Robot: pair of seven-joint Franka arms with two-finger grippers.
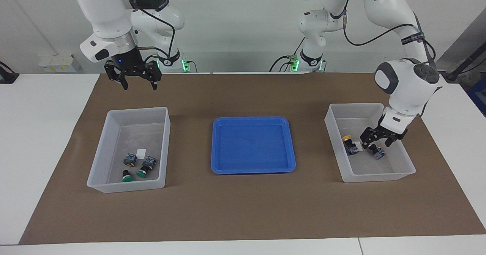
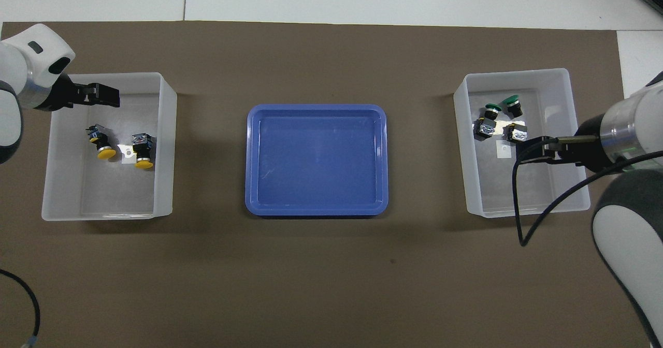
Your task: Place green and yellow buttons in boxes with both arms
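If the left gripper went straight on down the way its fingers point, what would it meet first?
Probably the bare floor beside the yellow buttons, in the box at the left arm's end. The open fingers stand above it, though depth is hard to judge.

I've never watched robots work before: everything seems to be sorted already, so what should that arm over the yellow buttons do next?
Probably lift the left gripper straight up out of the box. Its fingers stand open, both yellow buttons lie in that box, both green buttons in the other, and the blue tray holds nothing.
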